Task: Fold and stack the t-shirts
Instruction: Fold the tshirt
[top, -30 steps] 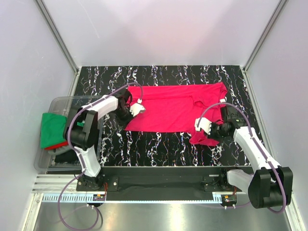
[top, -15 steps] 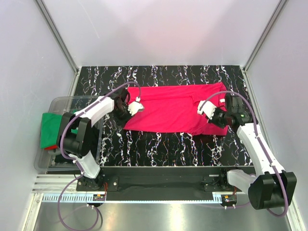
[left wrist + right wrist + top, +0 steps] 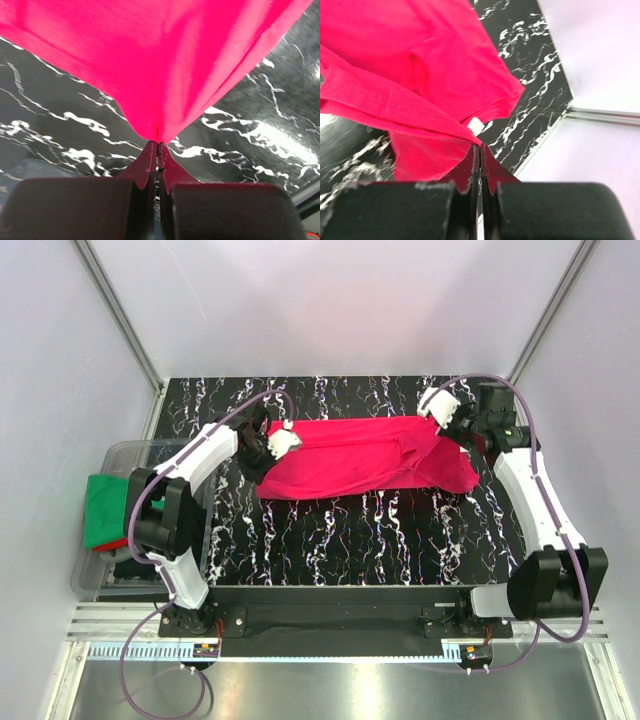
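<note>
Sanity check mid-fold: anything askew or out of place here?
Crimson t-shirt hangs skewed between the shut left gripper and right gripper, its right end bunched and drooping. Green t-shirt appears to drape over the clear bin's left wall.

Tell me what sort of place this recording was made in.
Probably a lab robot cell, not a home: plain white panel walls on aluminium posts enclose a black marbled table, left arm and right arm are bolted at its near edge, and a clear bin holds shirts.
</note>
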Motion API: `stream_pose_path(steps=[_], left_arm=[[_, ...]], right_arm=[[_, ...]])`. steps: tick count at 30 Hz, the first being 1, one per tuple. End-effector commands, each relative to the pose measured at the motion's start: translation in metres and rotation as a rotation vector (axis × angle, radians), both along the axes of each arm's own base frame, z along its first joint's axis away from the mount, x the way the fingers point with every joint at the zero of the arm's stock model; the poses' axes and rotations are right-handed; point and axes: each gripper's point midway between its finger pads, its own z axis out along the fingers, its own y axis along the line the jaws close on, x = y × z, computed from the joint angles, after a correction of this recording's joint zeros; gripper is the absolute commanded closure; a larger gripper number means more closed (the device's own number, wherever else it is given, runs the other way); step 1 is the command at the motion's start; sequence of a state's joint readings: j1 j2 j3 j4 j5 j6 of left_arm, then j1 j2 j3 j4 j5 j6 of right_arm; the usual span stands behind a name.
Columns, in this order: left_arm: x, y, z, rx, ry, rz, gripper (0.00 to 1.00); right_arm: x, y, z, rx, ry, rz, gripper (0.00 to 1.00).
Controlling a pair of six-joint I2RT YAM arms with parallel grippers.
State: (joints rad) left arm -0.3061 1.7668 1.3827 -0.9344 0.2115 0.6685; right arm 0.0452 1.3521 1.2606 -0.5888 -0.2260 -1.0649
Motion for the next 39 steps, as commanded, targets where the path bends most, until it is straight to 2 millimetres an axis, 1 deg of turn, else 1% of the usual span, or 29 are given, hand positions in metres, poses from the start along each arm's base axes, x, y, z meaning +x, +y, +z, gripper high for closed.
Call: stream_pose_path(steps=[1, 2, 3, 5, 6, 8, 9, 10, 11, 12, 14, 15, 16, 20, 21, 23, 24, 25, 27, 28, 29, 30, 32, 33, 34, 35, 36, 38, 39], left_arm=[[0.028, -0.001, 0.013, -0.006, -0.055, 0.013, 1.00], [0.031, 0.000, 0.009, -0.002, -0.044, 0.013, 1.00], [0.038, -0.001, 0.014, -0.008, -0.060, 0.015, 1.00], [0.047, 0.000, 0.008, -0.003, -0.053, 0.019, 1.00], [0.055, -0.001, 0.013, -0.005, -0.071, 0.023, 1.00], [0.064, 0.000, 0.007, -0.001, -0.063, 0.031, 1.00], [0.074, -0.001, 0.014, -0.006, -0.087, 0.033, 1.00], [0.080, 0.000, 0.013, -0.004, -0.090, 0.040, 1.00], [0.084, 0.000, 0.007, 0.000, -0.077, 0.047, 1.00], [0.093, -0.001, 0.012, -0.004, -0.095, 0.050, 1.00], [0.100, 0.002, 0.005, 0.004, -0.085, 0.061, 1.00], [0.107, 0.003, 0.009, 0.000, -0.099, 0.068, 1.00], [0.111, 0.004, 0.005, 0.004, -0.092, 0.075, 1.00], [0.129, 0.007, 0.007, -0.002, -0.116, 0.106, 1.00], [0.136, 0.007, 0.012, -0.007, -0.134, 0.115, 1.00], [0.143, 0.010, 0.009, -0.008, -0.135, 0.133, 1.00], [0.149, 0.009, 0.013, -0.013, -0.148, 0.139, 1.00], [0.151, 0.009, 0.013, -0.011, -0.152, 0.142, 1.00], [0.158, 0.009, 0.010, -0.011, -0.156, 0.145, 1.00], [0.159, 0.008, 0.010, -0.011, -0.155, 0.149, 1.00], [0.161, 0.009, 0.005, -0.007, -0.150, 0.154, 1.00], [0.165, 0.008, 0.005, -0.009, -0.155, 0.157, 1.00], [0.167, 0.009, -0.003, 0.001, -0.144, 0.164, 1.00], [0.169, 0.010, -0.003, 0.008, -0.148, 0.171, 0.99], [0.170, 0.014, -0.010, 0.030, -0.141, 0.185, 0.93], [0.172, 0.015, -0.008, 0.035, -0.146, 0.214, 0.81], [0.171, 0.017, -0.006, 0.039, -0.148, 0.233, 0.80], [0.174, 0.014, 0.028, -0.028, -0.216, 0.282, 0.79], [0.168, 0.016, 0.031, -0.036, -0.220, 0.301, 0.73]], right_arm=[[0.033, -0.009, 0.023, -0.010, -0.087, -0.034, 1.00], [0.041, -0.010, 0.029, -0.012, -0.110, -0.040, 1.00], [0.049, -0.011, 0.023, -0.012, -0.096, -0.041, 1.00], [0.062, -0.012, 0.028, -0.016, -0.117, -0.045, 1.00], [0.071, -0.011, 0.018, -0.017, -0.096, -0.043, 1.00], [0.083, -0.010, 0.021, -0.013, -0.109, -0.042, 1.00], [0.091, -0.010, 0.010, -0.014, -0.086, -0.043, 1.00], [0.097, -0.009, 0.015, -0.009, -0.099, -0.041, 1.00], [0.101, -0.008, 0.012, -0.007, -0.094, -0.038, 1.00], [0.108, -0.009, 0.003, -0.007, -0.075, -0.040, 1.00], [0.118, -0.007, 0.005, -0.008, -0.085, -0.033, 1.00], [0.123, -0.007, -0.004, -0.010, -0.068, -0.032, 1.00], [0.128, -0.007, -0.002, -0.016, -0.076, -0.025, 1.00], [0.144, -0.006, -0.013, -0.030, -0.065, -0.013, 1.00], [0.149, -0.006, -0.023, -0.031, -0.047, -0.011, 1.00], [0.159, -0.007, -0.020, -0.036, -0.061, -0.016, 1.00], [0.164, -0.008, -0.030, -0.037, -0.044, -0.018, 1.00], [0.169, -0.007, -0.026, -0.039, -0.058, -0.018, 1.00], [0.177, -0.008, -0.039, -0.040, -0.039, -0.019, 1.00], [0.183, -0.009, -0.035, -0.042, -0.052, -0.025, 1.00], [0.187, -0.009, -0.037, -0.043, -0.050, -0.026, 1.00], [0.191, -0.008, -0.049, -0.043, -0.032, -0.026, 1.00], [0.201, -0.011, -0.051, -0.044, -0.038, -0.039, 0.99], [0.206, -0.012, -0.066, -0.039, -0.017, -0.053, 0.94], [0.214, -0.017, -0.060, -0.044, -0.036, -0.099, 0.84], [0.220, -0.019, -0.065, -0.047, -0.037, -0.129, 0.66], [0.223, -0.023, -0.056, -0.038, -0.055, -0.169, 0.63], [0.224, -0.031, -0.029, 0.028, -0.099, -0.259, 0.59], [0.217, -0.033, -0.004, 0.056, -0.135, -0.272, 0.58]])
